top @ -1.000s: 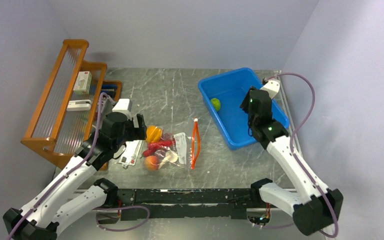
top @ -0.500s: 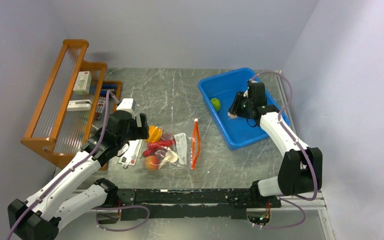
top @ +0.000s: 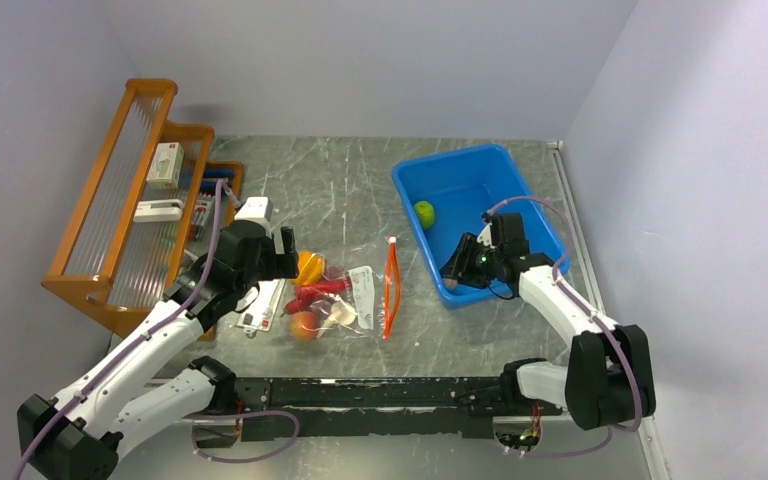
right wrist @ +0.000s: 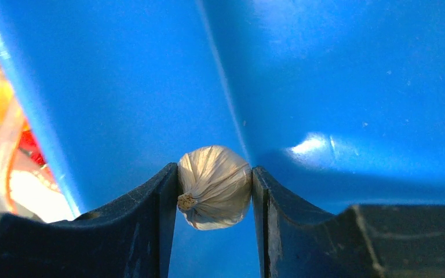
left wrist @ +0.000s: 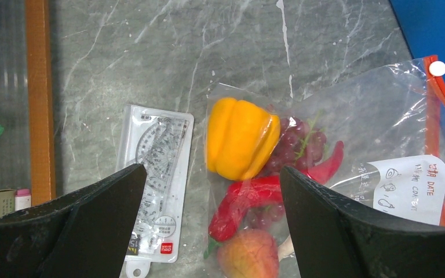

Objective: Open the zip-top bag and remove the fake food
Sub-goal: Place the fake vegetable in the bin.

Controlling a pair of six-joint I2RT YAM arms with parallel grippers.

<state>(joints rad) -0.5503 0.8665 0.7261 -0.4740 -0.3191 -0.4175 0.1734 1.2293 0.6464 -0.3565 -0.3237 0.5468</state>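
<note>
Right wrist view: right jaws pinch garlic bulb (right wrist: 214, 186) inside blue bin (right wrist: 324, 87), apparently for drop-off; left jaws gape wide.

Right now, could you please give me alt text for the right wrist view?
The right claw grips a white garlic bulb between its two dark fingers inside the blue bin; the zip-top bag shows blurred beyond the bin's left rim.

Crinkly clear zip-top bag (left wrist: 382, 110), glossy bin (top: 475, 185)

Robot lab test cell: bare pale walls (top: 360, 60) box in marbled table (top: 340, 180); black mounting rail (top: 360, 392) along near edge.
</note>
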